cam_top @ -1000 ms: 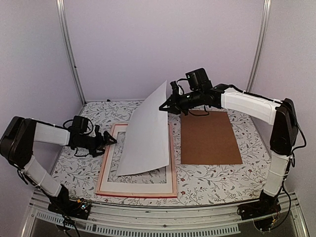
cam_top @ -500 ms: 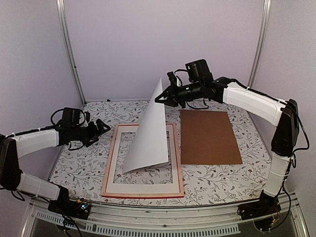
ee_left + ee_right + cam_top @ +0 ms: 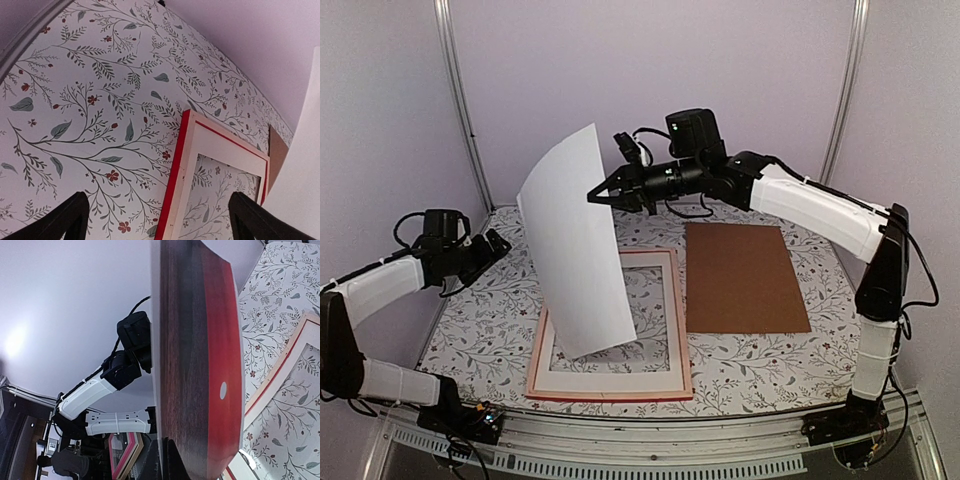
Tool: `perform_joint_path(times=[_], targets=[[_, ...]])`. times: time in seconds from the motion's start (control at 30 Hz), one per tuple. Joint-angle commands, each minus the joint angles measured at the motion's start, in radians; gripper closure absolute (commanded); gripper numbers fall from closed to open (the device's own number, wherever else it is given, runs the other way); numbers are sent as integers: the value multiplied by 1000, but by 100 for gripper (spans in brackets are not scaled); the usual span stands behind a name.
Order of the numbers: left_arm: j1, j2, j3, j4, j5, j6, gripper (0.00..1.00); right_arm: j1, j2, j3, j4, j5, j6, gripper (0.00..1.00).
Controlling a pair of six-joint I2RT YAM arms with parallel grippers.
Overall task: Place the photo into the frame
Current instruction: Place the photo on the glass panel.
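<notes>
Left pincer [image 3: 496, 244]: spread wide and holding nothing; it hangs over the table [image 3: 770, 362] off the frame's left rail, well apart from it.
Photo [image 3: 570, 240]: up in the air, standing almost upright and bowed, above the left half of the frame. Its plain white back faces the overhead camera; the right wrist view shows the brown and red print side. Its lower corner hangs down to the frame's left rail, and I cannot tell whether it touches.
Right pincer [image 3: 593, 196]: pressed together on the photo's upper right edge, reaching in from the frame's far right side and carrying the sheet alone.
Frame [image 3: 610, 383]: flat on the table, pale wood back up, red showing along its outer edge, the window open with the table's pattern visible through it.
Brown board [image 3: 745, 275]: flat on the table just beside the frame's right rail, untouched.
Done so far: photo picked up and brought over the frame.
Left to do: by my reading, most of the placing: lower the sheet flat, square its edges to the rails, seat it in the frame's recess, then let go.
</notes>
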Motion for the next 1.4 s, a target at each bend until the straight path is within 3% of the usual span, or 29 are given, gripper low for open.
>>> perform_joint_path(times=[0.0, 0.27, 0.53, 1.37], targets=[[13, -17, -3, -5, -28, 20, 0, -18, -2, -53, 52, -3, 22, 100], [15, -20, -5, 0, -29, 25, 0, -134, -36, -388, 183, 43, 94, 100], [15, -20, 0, -6, -35, 38, 0, -149, 43, -558, 216, 106, 89, 100], [13, 5, 0, 4, 7, 42, 0, -129, 81, -603, 157, 219, 40, 100]])
